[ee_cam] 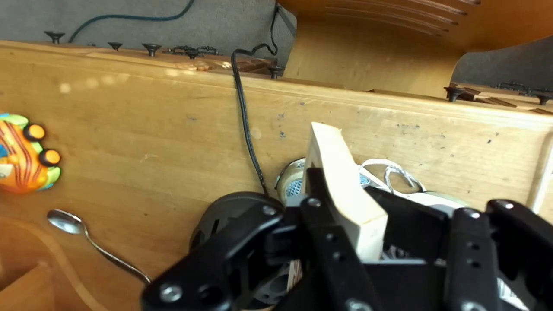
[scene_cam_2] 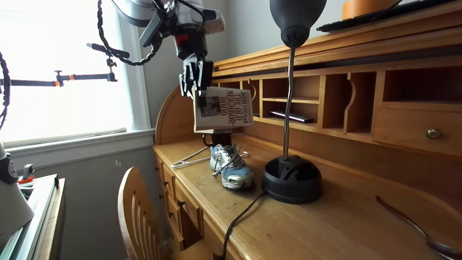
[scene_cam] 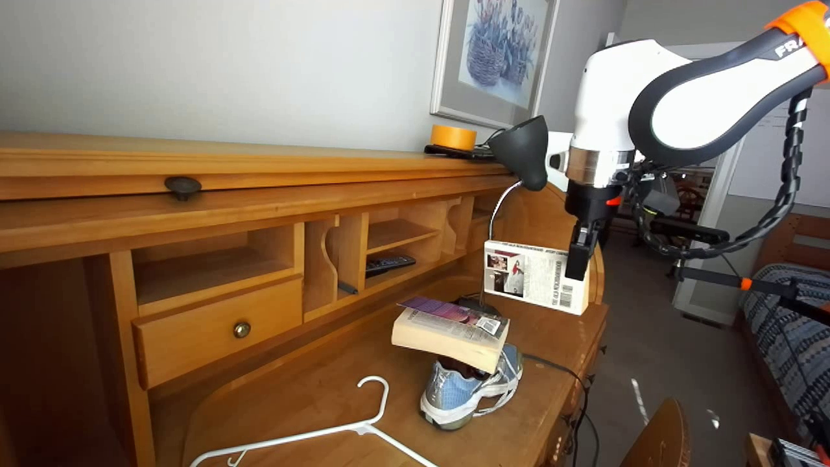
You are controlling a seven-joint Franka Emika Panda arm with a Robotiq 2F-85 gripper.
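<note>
Black gripper (ee_cam: pixel 344 190) pinches The Old Neighborhood paperback (scene_cam_2: pixel 231 108) in the air. Lower down are another paperback (scene_cam: pixel 447 340) and a blue sneaker (scene_cam_2: pixel 236 171), with a gooseneck lamp (scene_cam_2: pixel 292 186) near them on the desk (scene_cam_2: pixel 361 225). If that pinch slips, the held paperback might fall and hit them.

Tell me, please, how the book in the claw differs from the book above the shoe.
Pose: the held book is upright in the claw, while the lower book lies nearly flat, slightly tilted, above the shoe.
Look: the held book has a pale cover; the lower book shows purple on part of its cover.
Grip: the claw pinches the held book but not the lower book.
Both are thick, with printed covers.
</note>
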